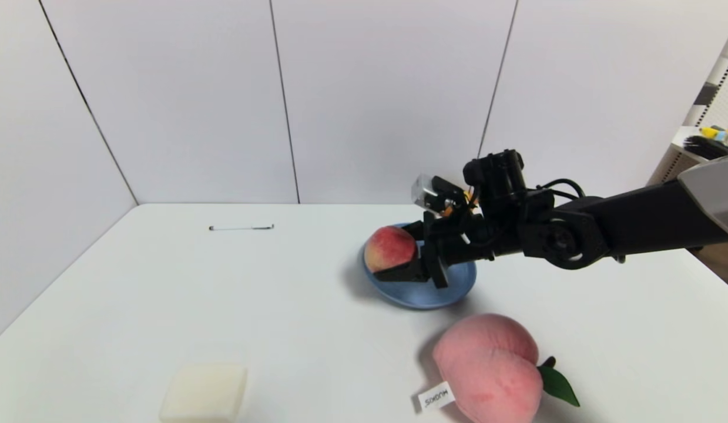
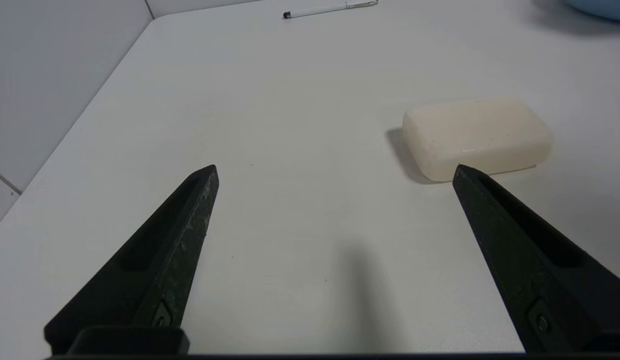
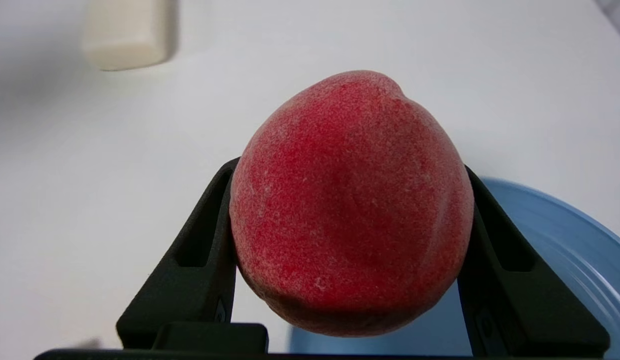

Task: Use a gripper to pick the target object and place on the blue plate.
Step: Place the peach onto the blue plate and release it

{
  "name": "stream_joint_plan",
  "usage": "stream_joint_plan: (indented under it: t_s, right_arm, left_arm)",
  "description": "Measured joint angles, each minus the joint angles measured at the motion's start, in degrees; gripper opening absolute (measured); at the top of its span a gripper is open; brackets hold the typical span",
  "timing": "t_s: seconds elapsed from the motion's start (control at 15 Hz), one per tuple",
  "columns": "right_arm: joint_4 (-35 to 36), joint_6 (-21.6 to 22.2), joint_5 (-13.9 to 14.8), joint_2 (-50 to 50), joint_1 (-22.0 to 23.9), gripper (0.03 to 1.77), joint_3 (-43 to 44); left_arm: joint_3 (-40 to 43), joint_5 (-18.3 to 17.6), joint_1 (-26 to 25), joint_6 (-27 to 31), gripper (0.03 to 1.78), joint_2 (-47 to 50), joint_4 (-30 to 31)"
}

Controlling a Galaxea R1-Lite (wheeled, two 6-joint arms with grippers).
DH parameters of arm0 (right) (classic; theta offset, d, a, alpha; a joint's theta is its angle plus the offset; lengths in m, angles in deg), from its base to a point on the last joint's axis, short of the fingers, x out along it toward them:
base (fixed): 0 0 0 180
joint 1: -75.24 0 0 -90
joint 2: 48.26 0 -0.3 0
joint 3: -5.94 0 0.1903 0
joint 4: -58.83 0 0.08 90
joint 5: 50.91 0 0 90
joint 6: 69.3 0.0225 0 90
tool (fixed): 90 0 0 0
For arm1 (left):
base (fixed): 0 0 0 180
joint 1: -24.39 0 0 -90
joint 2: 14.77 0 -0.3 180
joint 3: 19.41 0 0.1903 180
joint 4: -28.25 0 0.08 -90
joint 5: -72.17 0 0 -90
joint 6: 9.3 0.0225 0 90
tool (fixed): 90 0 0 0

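My left gripper [image 2: 335,172] sits parked out at my left side, jaws spread wide with nothing between them, pointing level across the table [image 1: 164,305]. A pale soap bar [image 2: 477,136] lies just beyond its right-hand tip, and a pen [image 2: 330,8] lies well past it near the far wall. That arm has no part in this step.

Moving rightward, my right gripper [image 1: 408,258] reaches in from the right and points to the left, tilted a little downward. Its jaws are clamped on the small peach [image 3: 350,205], one on each flank, with the red blush facing my wrist camera and the yellow side turned toward the left. The peach hangs off the table, over the left edge of the blue plate [image 1: 458,288]; the plate's bowl lies under and behind my fingers, toward my wrist, so the fruit is not yet centred above it.

To do this well, I judge I should draw the peach back toward my wrist until it hangs over the plate's middle, then lower it until it rests on the plate before I let go. The peach is round and may roll, so a low, slow release is safer than a drop, and the raised rim should help hold it.

Off to the right and nearer my body than the gripper lies the big plush peach [image 1: 490,367], well clear of the plate.
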Motion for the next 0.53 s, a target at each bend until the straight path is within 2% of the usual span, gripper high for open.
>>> stream_joint_plan:
  t_s: [0.27,0.53]
  right_arm:
    - [-0.61,-0.05,0.13,-3.17,5.18,1.16,3.29]
    - [-0.23,-0.02,0.28,-6.56,7.28,1.16,5.16]
  left_arm:
    - [0.0,0.0,0.0,0.0,1.69,0.0,0.0]
    - [0.0,0.02,0.0,0.0,1.69,0.0,0.0]
